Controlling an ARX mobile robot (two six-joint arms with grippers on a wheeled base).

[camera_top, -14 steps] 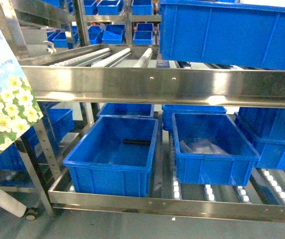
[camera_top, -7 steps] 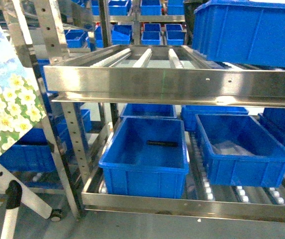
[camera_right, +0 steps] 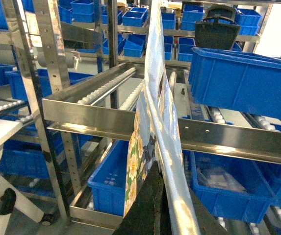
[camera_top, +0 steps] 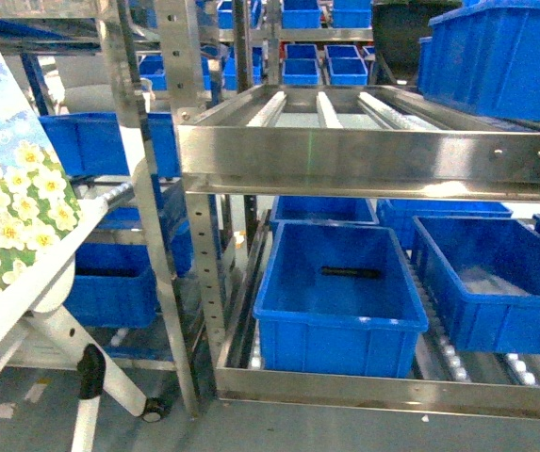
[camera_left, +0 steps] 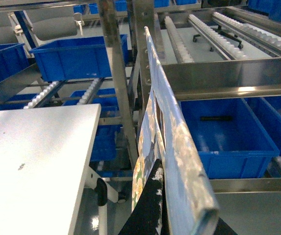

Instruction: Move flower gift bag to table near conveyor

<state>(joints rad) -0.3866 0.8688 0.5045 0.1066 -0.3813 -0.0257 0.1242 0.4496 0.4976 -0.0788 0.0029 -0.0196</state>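
Observation:
The flower gift bag (camera_top: 10, 188) fills the left edge of the head view, sky-blue with white daisies. Both wrist views show it edge-on. My left gripper (camera_left: 172, 196) is shut on the flower gift bag (camera_left: 174, 127), its black fingers pressed to both faces. My right gripper (camera_right: 174, 196) is shut on the same bag (camera_right: 155, 83). The white table (camera_left: 32, 161) lies just left of the bag, and its edge (camera_top: 20, 311) shows under the bag in the head view. The steel conveyor (camera_top: 373, 160) with white rollers stands ahead and to the right. Neither gripper shows in the head view.
A steel upright post (camera_top: 156, 207) stands between table and conveyor. Blue bins (camera_top: 340, 301) sit on the lower roller level, one with a black item (camera_top: 350, 272) inside; a further bin (camera_top: 505, 56) sits on the upper level. The table leg with castor (camera_top: 90, 377) stands on the grey floor.
In the head view the conveyor and bins have slid to the right and the table's edge and leg have come further into view at the lower left. The bag keeps its place in the frame.

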